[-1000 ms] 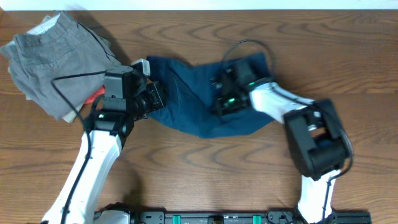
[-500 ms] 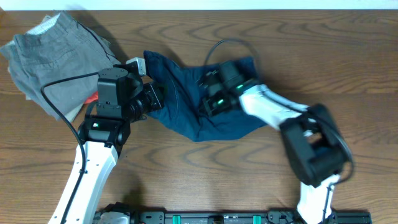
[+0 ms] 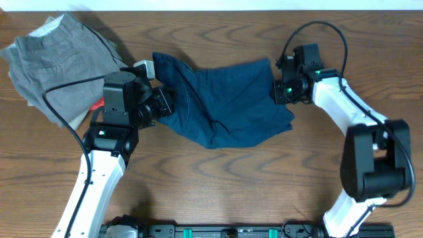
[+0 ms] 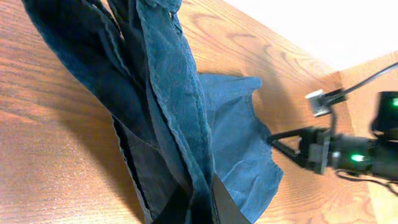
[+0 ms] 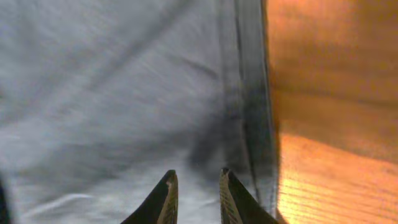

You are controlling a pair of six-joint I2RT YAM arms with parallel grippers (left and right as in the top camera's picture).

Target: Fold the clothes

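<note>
Little of the folding looks done. Nearest the robot's base, the left gripper (image 3: 165, 104) is clamped on the left edge of the pair of dark navy blue cotton shorts (image 3: 221, 109), and the cloth bunches into ridges that run into its jaws. The shorts lie spread and rumpled across the middle of the brown wooden table (image 3: 211, 192), between the two arms, with no clean crease showing. At their right hem sits the right gripper (image 5: 198, 198), its jaws narrowly apart with nothing between them. The blurred wrist view does not show whether its tips touch the cloth. Farther off, in the far left corner, rests a grey-khaki pile of folded shorts (image 3: 59, 59), with a small orange-red garment (image 3: 100, 104) peeking out at its near edge. By my reading, flattening the navy pair and every fold remain.
</note>
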